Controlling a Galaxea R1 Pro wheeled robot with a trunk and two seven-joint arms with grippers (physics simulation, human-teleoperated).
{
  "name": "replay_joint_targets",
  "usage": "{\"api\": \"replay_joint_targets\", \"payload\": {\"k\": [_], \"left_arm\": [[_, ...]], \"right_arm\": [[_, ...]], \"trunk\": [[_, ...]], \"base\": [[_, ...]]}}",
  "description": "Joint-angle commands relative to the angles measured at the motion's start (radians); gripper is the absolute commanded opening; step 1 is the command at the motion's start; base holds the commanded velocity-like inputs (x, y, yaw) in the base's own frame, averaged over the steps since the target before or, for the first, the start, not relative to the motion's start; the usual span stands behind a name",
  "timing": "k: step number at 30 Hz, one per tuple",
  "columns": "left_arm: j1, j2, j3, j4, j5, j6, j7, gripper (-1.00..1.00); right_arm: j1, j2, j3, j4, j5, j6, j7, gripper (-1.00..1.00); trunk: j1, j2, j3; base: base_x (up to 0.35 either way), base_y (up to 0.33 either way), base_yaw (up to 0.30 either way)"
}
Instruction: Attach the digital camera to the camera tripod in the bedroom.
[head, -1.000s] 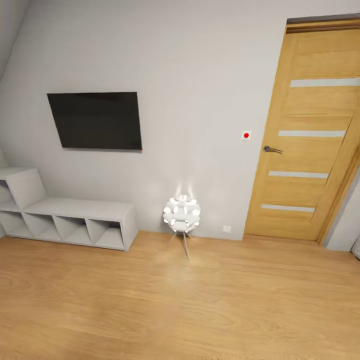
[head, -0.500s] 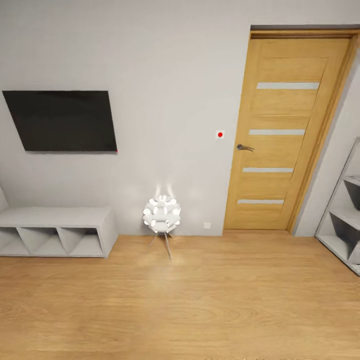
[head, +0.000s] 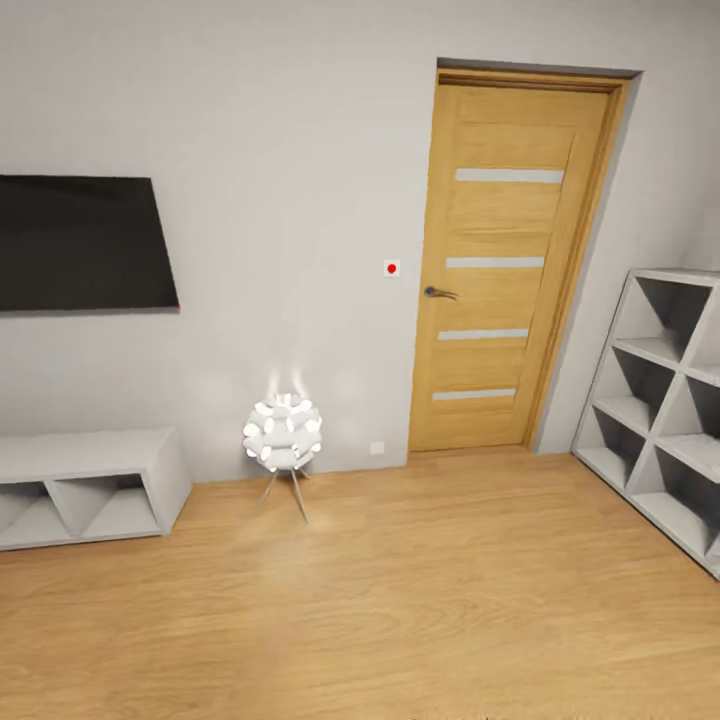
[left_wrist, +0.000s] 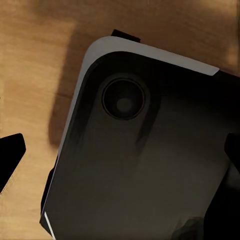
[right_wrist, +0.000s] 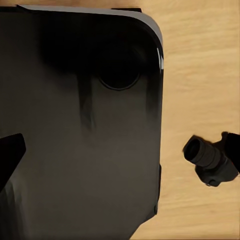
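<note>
Resting just beside the wide-spread right gripper (right_wrist: 120, 150) is what may be the digital camera (right_wrist: 209, 159).

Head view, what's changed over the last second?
The camera has swung to the right: the TV, low shelf, lamp and door all slid leftward in frame, and a cube shelf has come into view at right. The furniture itself hasn't moved.
</note>
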Motion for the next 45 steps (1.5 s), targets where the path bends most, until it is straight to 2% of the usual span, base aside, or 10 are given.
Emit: {"api": "replay_joint_targets", "payload": {"k": [1, 45], "left_arm": [[0.0, 0.0, -0.002, -0.001, 0.005, -0.002, 0.001, 1.0], [0.0, 0.0, -0.002, -0.003, 0.005, -0.002, 0.001, 1.0]], "right_arm": [[-0.001, 0.0, 0.0, 0.001, -0.001, -0.003, -0.001, 1.0], [-0.001, 0.0, 0.001, 0.002, 0.001, -0.002, -0.001, 1.0]], "trunk": [[0.0, 0.0, -0.001], [0.0, 0.0, -0.001]], "base": [[0.0, 0.0, -0.286], [0.0, 0.0, -0.286]]}}
